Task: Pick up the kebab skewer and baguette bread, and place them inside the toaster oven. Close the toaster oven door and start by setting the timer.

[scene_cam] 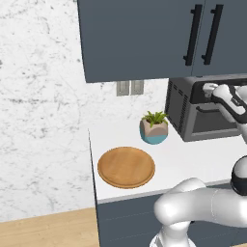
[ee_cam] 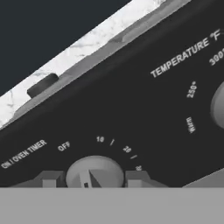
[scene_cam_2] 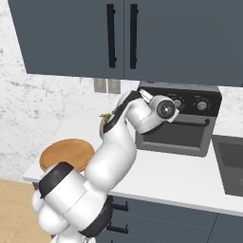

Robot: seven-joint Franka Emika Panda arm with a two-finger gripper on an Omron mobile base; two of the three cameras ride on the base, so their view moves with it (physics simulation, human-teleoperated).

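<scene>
The toaster oven [scene_cam: 185, 113] [scene_cam_2: 190, 137] stands at the back of the counter, and the toaster oven door [scene_cam: 214, 123] [scene_cam_2: 173, 135] is closed. My gripper [ee_cam: 92, 180] [scene_cam: 211, 89] is up against the black control strip. In the hand view its fingertips [ee_cam: 49, 179] sit on either side of the round silver timer knob [ee_cam: 94, 170], under the OFF, 10 and 20 marks, and press on it. The kebab skewer and the baguette bread are out of view.
A round wooden board [scene_cam: 126, 167] [scene_cam_2: 66, 154] lies near the counter's front left. A small potted plant [scene_cam: 154, 128] stands beside the oven. The temperature knob [ee_cam: 218, 105] sits to the right of the timer knob. Wall cabinets [scene_cam: 144, 34] hang overhead. A sink [scene_cam_2: 230, 163] lies at the right.
</scene>
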